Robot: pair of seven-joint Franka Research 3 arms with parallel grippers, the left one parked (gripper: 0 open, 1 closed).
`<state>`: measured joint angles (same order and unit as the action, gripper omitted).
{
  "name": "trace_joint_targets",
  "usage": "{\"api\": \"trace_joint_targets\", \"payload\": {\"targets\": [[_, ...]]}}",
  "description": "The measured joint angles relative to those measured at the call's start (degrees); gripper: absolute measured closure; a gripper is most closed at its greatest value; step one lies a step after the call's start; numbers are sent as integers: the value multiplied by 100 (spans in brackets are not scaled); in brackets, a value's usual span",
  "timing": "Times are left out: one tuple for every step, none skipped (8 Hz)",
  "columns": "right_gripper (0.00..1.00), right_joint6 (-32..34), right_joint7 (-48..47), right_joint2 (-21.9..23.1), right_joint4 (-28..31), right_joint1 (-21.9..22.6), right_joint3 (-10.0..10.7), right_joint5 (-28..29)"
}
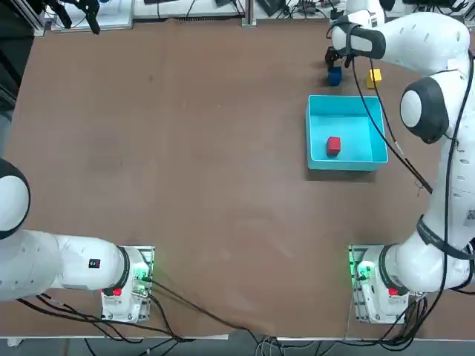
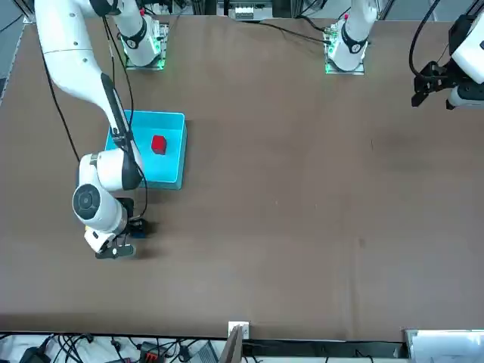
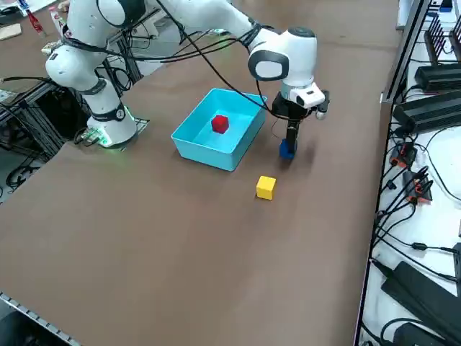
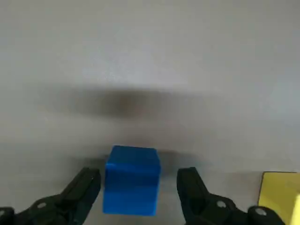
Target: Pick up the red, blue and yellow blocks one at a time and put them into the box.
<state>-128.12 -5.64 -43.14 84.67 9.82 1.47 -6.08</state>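
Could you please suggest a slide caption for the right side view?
Right gripper lowered open around the blue block; red block in the box, yellow block on the table.

The right gripper [image 4: 139, 187] hangs low over the pale worktop [image 4: 150, 56], its two dark fingers [image 4: 79, 194] spread to either side of the blue block [image 4: 131, 179]. A narrow gap shows between each finger and the block's sides, so neither finger touches it. The block sits on the worktop, and a soft dark shadow lies on the surface beyond it. Part of the yellow block [image 4: 280, 197] shows just beside one finger, cut off by the edge of the view.
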Motion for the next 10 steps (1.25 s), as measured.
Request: {"api": "trace_joint_targets", "payload": {"targets": [[0, 0, -6, -15, 11, 0, -1, 4], [0, 1, -10, -29, 16, 0, -1, 10], [0, 6, -15, -50, 27, 0, -3, 13], [2, 8, -20, -88, 56, 0, -4, 14], [4, 1, -23, -138, 83, 0, -5, 14], [7, -10, -33, -183, 88, 0, -7, 16], [13, -16, -37, -211, 88, -1, -7, 31], [30, -12, -44, -202, 83, -2, -7, 93], [30, 9, -65, -179, 73, -2, -8, 163], [30, 148, -150, -89, 58, 1, -9, 179]]}}
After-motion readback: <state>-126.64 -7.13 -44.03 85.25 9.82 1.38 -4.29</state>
